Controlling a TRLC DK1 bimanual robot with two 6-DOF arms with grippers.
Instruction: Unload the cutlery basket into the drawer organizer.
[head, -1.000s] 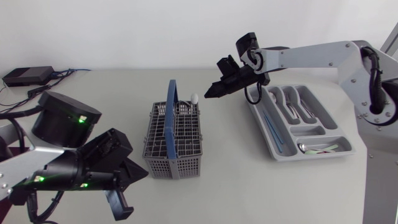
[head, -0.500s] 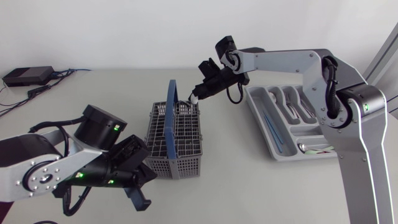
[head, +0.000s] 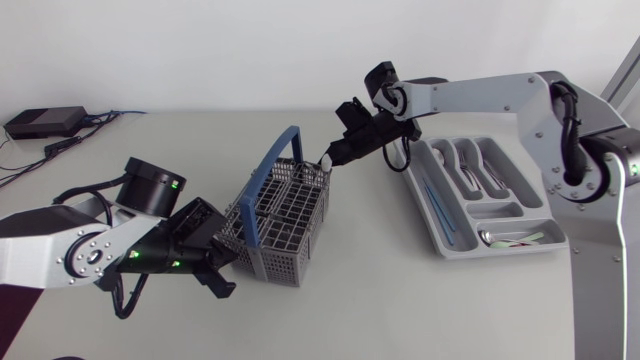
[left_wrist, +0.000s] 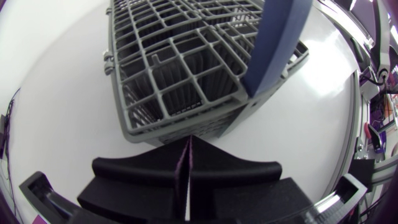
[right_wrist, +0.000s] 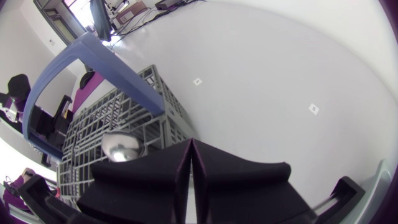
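Our cutlery basket (head: 285, 215) sits in the middle of the head view, turned at an angle but flat on the table (head: 380, 290), its blue handle (head: 265, 180) leaning toward the upper right. Our left gripper (head: 225, 265) comes in from the lower left with its fingers pressed together, nothing between them; in the left wrist view, the left gripper (left_wrist: 188, 142) has its tips against the basket's (left_wrist: 180, 68) grey wall, below the handle (left_wrist: 280, 43).

Our right gripper (head: 332, 156) hangs at the basket's upper right corner. Its own view shows the right gripper (right_wrist: 191, 144) closed narrow too, a spoon (right_wrist: 121, 148) bowl just beside one finger, standing in the basket (right_wrist: 99, 118) near the handle (right_wrist: 93, 59). We cannot tell whether it grips the spoon.

The drawer organizer (head: 418, 195) lies at the right, with cutlery in its compartments
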